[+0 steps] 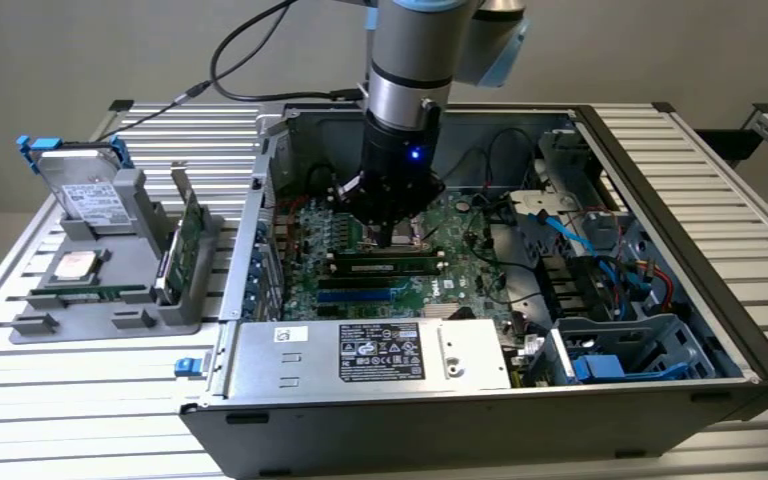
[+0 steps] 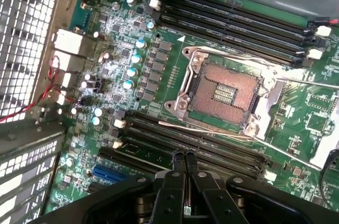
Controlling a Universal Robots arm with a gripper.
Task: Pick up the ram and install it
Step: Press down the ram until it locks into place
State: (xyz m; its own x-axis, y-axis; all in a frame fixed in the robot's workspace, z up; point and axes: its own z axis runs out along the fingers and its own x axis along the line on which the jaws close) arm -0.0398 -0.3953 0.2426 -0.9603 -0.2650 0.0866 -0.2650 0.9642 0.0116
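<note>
In the exterior view, the arm reached down into the open computer case [image 1: 704,300] on the slatted worktop [image 1: 64,400], and its tool [image 1: 391,232] hung low over the motherboard [image 1: 464,255], just above the memory slots. A ram stick [image 1: 381,267] already sat in one of those slots, directly below the tool, with blue slots beside it. On the grey parts tray [image 1: 104,322] at the exterior view's left lay another long green stick [image 1: 88,293], near a silver processor chip [image 1: 77,265] and an upright card [image 1: 192,235].

In the wrist view, the tool [image 2: 184,161] had its fingers pressed together with nothing between them, tips poised over the bank of black memory slots [image 2: 196,144] beside the bare processor socket [image 2: 225,92].

By the look of it, the step in hand was seating the ram: the closed tool seemed placed to push down on the stick. A press like that would call for squareness over the slot and even force, so both end latches catch.
</note>
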